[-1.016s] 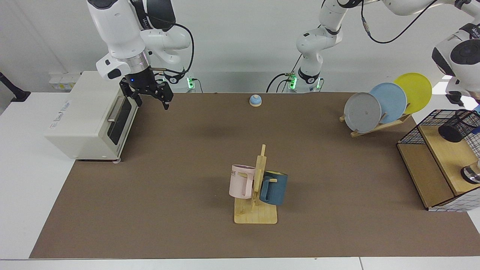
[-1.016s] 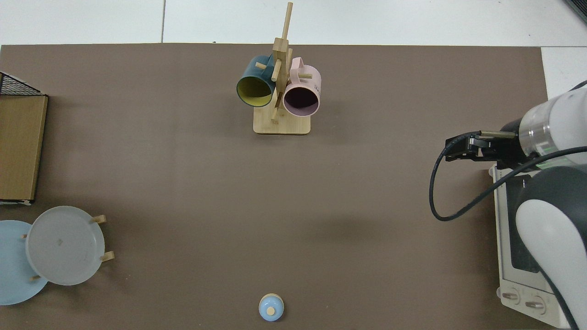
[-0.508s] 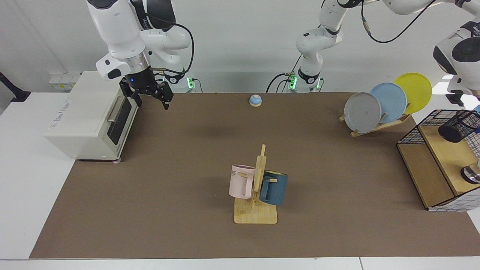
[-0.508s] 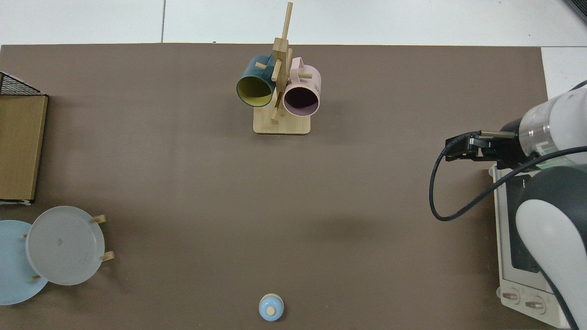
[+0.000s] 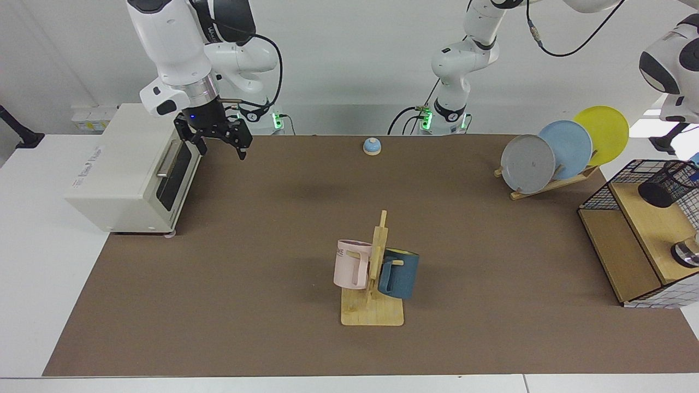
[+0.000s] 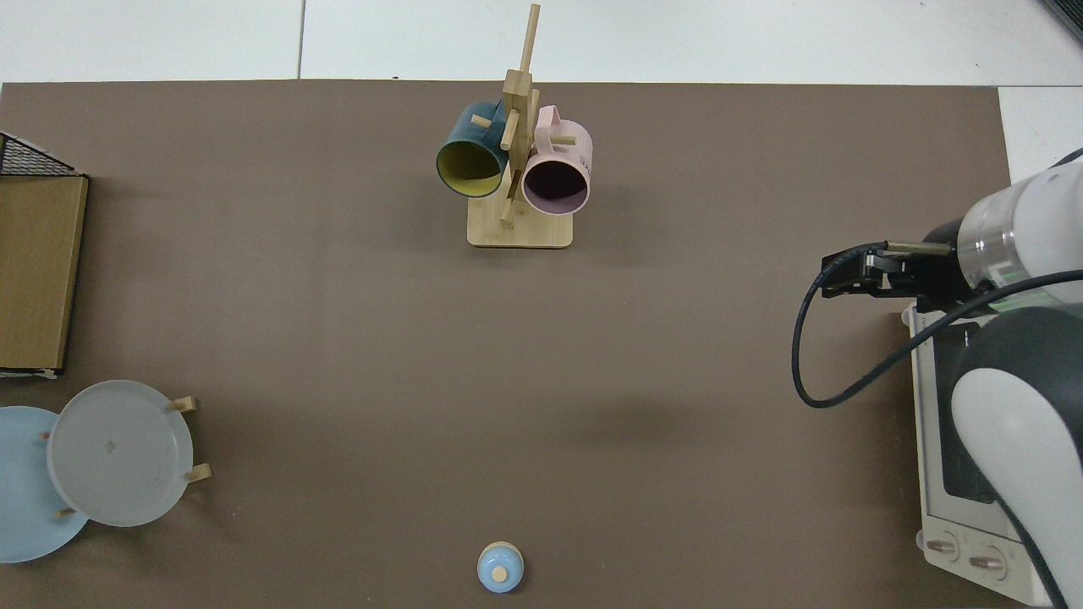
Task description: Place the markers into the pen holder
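Facing view: the black wire-mesh cylindrical pen holder [image 5: 667, 184] sits on the wire shelf's wooden board [image 5: 650, 224] — the left pincer is out of sight. The waiting right pincer [image 5: 218, 143] hangs, fingers apart, beside the white toaster oven [image 5: 125, 169]. Top view: the right pincer [image 6: 854, 275] hovers over the tabletop [image 6: 423, 355] edge.

A brown mat [image 5: 246, 262] covers the white desk [image 5: 33, 284]. The mug tree [image 5: 374, 305] is pale wood, with a pink mug [image 5: 349, 265] and a dark teal mug [image 5: 401, 273] whose inside is yellow-green in the top view. Three plates lean in a wooden rack: grey [image 5: 527, 164], light blue [image 5: 568, 144] and yellow [image 5: 606, 131]. The small bell [image 5: 372, 146] is light blue on a tan base. The toaster oven [image 5: 125, 169] is cream with a dark glass door. The pen holder [image 5: 663, 185] is black wire mesh, standing on a light wooden shelf [image 5: 644, 224] edged by a black wire grid. The right gripper [image 5: 218, 143] is black on a white arm; the left arm's shell is white with dark grey joints.
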Motion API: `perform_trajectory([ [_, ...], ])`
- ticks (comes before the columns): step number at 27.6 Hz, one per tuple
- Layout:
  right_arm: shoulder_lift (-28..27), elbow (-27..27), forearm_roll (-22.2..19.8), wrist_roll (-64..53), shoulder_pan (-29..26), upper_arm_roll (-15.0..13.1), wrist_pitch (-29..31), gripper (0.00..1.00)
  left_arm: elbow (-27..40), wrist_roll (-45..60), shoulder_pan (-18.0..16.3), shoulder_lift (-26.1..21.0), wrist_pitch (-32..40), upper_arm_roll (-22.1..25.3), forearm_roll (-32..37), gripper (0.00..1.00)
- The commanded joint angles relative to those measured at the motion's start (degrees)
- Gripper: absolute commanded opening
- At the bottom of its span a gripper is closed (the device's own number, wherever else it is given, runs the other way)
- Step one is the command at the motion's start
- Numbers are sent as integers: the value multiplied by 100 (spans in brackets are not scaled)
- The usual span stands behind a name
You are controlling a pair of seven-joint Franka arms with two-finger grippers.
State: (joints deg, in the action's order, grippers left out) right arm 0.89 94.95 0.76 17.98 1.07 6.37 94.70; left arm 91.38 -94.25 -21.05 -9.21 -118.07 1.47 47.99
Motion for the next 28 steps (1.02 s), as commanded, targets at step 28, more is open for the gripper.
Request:
perform_trajectory([
  [28, 8, -38, 74, 74, -55, 39, -21, 100, 925, -50, 137, 191, -313, 354, -158, 0],
])
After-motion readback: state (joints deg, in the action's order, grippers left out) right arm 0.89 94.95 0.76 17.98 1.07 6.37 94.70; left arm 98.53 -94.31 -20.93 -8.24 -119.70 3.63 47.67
